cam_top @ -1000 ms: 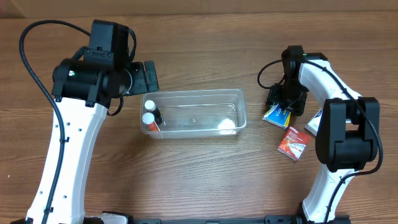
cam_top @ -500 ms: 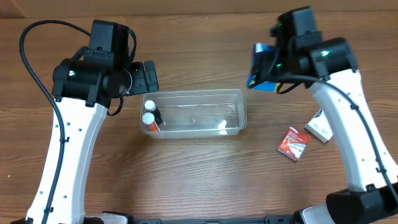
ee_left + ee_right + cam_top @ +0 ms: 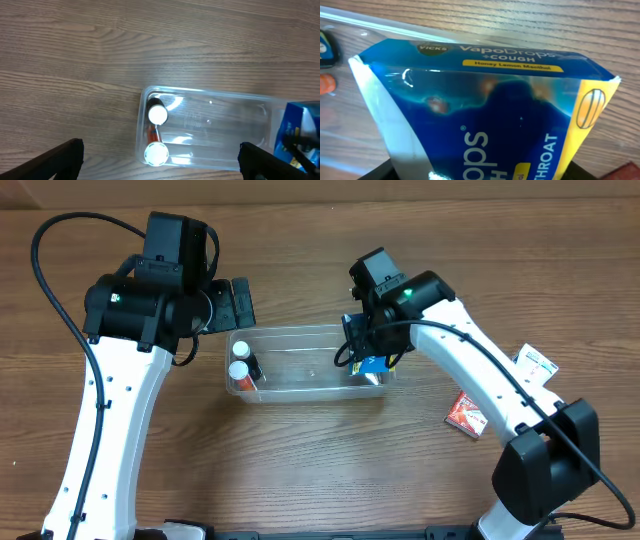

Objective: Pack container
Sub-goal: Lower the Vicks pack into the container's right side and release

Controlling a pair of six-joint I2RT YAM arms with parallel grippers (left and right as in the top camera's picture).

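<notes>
The wooden table (image 3: pixel 300 470) carries everything. The left arm (image 3: pixel 110 410) rises along the left side. The left gripper (image 3: pixel 240 302) hangs just beyond the far left corner of the container (image 3: pixel 310 330), with its jaws spread wide and nothing between them. In the left wrist view its two fingers sit at opposite bottom corners.

The right arm (image 3: pixel 480 380) reaches in from the near right, over the right end of the container. The right gripper (image 3: pixel 368 345) points down there, its jaws closed on a blue box of cough drops (image 3: pixel 374 366).

The container is a clear rectangular tub in the middle of the table, its long side running left to right.

The blue box of cough drops fills the right wrist view (image 3: pixel 485 115), printed "VapoDrops Cough" and "Honey Lemon Menthol". It hangs at the container's right end. Whether it touches the tub's floor cannot be told.

On the table, right of the container and well apart from it, lies a red packet (image 3: pixel 470 412). A white packet (image 3: pixel 537 363) lies farther right, partly hidden by the right arm.

Two small white-capped bottles (image 3: pixel 239 358) lie side by side in the container's left end.
</notes>
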